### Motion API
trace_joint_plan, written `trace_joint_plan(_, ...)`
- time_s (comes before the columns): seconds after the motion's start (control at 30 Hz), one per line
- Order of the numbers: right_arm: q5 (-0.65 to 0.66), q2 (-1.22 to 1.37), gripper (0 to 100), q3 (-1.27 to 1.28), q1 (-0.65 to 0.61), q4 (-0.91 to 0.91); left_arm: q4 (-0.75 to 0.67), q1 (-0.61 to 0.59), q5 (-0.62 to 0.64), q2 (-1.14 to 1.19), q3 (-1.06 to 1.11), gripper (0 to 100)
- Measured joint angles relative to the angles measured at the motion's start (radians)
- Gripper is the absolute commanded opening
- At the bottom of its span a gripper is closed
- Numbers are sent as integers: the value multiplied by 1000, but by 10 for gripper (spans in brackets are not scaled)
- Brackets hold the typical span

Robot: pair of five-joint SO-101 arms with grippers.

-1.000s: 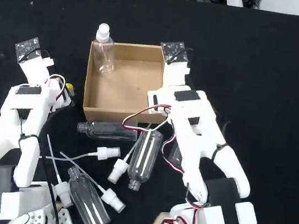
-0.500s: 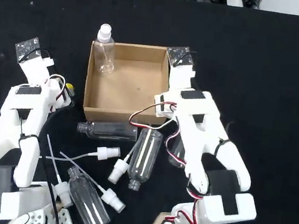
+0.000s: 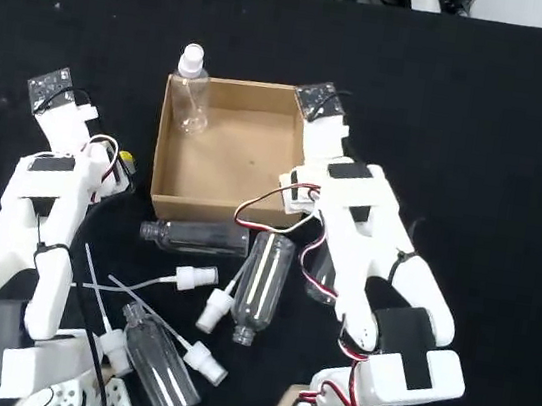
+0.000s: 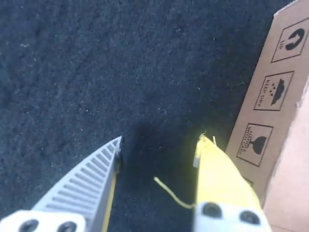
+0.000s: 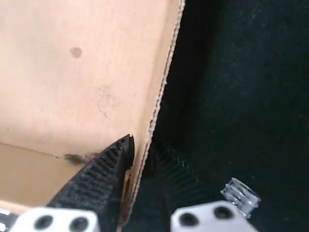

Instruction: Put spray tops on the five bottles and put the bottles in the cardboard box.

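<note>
Black cloth table (image 3: pixel 504 125). An open cardboard box (image 3: pixel 241 164) sits on it. Just in front of the box a clear bottle (image 3: pixel 195 239) lies on its side with no top. A second bottle (image 3: pixel 262 288) lies next to it, and a third bottle (image 3: pixel 159 367) lies nearer the front edge. Loose spray tops are scattered among them: one (image 3: pixel 195 277) below the clear bottle, one (image 3: pixel 219 307) touching the second bottle, and two (image 3: pixel 203 360) (image 3: pixel 114 348) flanking the third bottle.

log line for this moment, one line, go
left gripper open beside cardboard box | right gripper shut on its right wall | uncapped bottles lying on table
</note>
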Motion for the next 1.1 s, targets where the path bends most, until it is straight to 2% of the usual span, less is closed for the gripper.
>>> trace_joint_plan(0.2,11,0,10,0,0,0,0,0,0,0,0,213)
trace_joint_plan(0.67,150,-43,10,18,0,21,0,0,0,0,0,213)
trace_joint_plan(1.1,158,-78,10,23,-2,109,0,0,0,0,0,213)
